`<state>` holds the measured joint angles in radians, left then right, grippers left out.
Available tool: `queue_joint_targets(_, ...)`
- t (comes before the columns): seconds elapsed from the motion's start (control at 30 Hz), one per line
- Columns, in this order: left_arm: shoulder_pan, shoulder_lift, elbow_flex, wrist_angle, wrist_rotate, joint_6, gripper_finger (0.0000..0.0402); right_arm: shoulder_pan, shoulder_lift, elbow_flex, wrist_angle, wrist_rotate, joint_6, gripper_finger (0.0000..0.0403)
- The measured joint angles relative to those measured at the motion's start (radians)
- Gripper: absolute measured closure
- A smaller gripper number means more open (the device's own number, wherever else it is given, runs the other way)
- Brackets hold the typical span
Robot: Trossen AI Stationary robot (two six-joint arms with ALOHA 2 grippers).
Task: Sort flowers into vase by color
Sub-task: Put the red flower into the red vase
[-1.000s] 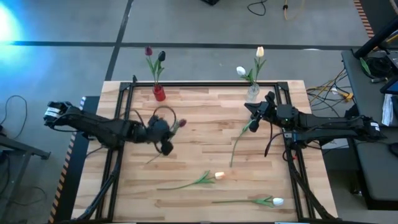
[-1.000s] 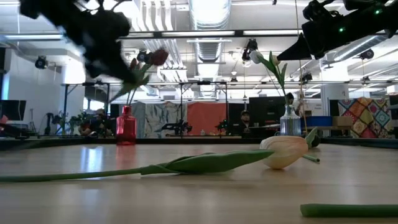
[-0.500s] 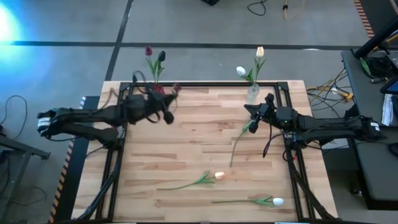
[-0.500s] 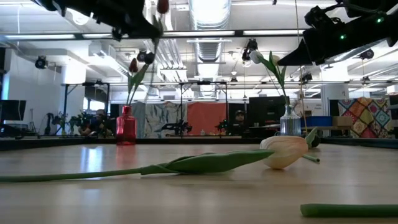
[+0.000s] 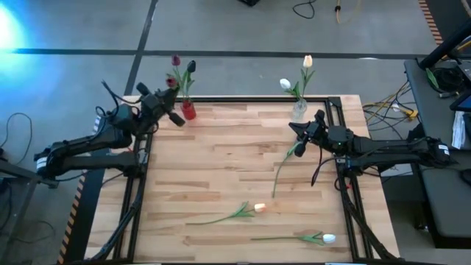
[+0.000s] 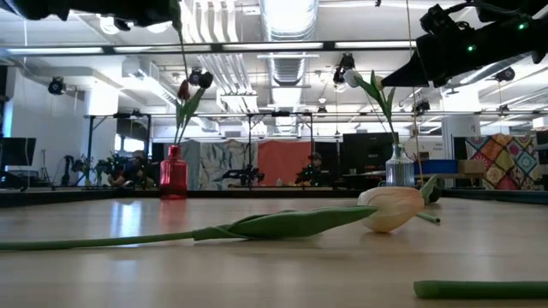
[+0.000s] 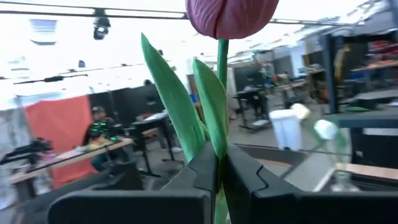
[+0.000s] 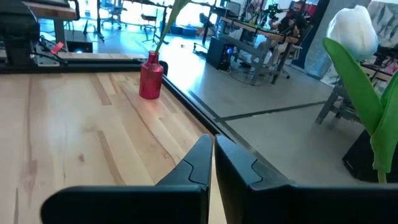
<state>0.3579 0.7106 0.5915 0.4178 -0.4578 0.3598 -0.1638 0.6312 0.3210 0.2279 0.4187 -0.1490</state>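
Observation:
My left gripper (image 5: 174,112) is at the table's far left, beside the red vase (image 5: 188,111), shut on a maroon tulip (image 7: 231,14) that stands upright. The red vase holds two dark tulips (image 5: 176,62). The clear vase (image 5: 299,110) at the far right holds two light tulips (image 5: 285,85). My right gripper (image 5: 296,131) hovers shut near the clear vase, with nothing between its fingers in its wrist view (image 8: 212,146). A long-stemmed flower (image 5: 282,171) lies on the table below it, its head hidden. A peach tulip (image 5: 258,208) and a white tulip (image 5: 327,238) lie near the front edge. My left gripper pinches the maroon tulip's stem (image 7: 220,152) between its two fingers, just below the leaves and well under the head. The fingers come about level and lie across the stem. The tulip is lifted clear and upright, with its lower stem (image 6: 182,51) hanging below the fingers.
A black frame rail (image 5: 250,99) runs along the table's far edge between the vases. The middle of the wooden top (image 5: 228,158) is bare. People and equipment show in the room beyond the table.
My left gripper has risen from the table's middle left and gone toward the far left corner, up to the red vase. It has tipped from pointing down to about level. The maroon tulip went with it and now stands upright.

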Motion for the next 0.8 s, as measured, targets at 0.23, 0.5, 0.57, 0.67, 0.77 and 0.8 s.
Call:
queue_joint_targets(0.23,0.089,-0.024,-0.115,0.157,0.003,0.028,0.0401,0.000,0.000,0.000,0.000,0.000,0.008,0.0390)
queue_joint_targets(0.5,0.184,-0.021,-0.201,0.260,0.058,-0.018,0.0401,0.000,0.000,0.000,0.000,0.000,0.009,0.0390)
queue_joint_targets(0.57,0.205,-0.018,-0.211,0.261,0.070,-0.041,0.0401,0.000,0.000,0.000,0.000,0.000,0.009,0.0390)
queue_joint_targets(0.67,0.226,-0.011,-0.218,0.267,0.104,-0.061,0.0401,0.000,0.000,0.000,0.000,-0.001,0.009,0.0390)
queue_joint_targets(0.77,0.242,0.002,-0.224,0.261,0.104,-0.073,0.0401,0.000,0.000,0.000,0.000,-0.001,0.010,0.0390)
queue_joint_targets(0.8,0.247,0.006,-0.226,0.262,0.104,-0.079,0.0401,0.000,0.000,0.000,0.000,-0.001,0.011,0.0390)
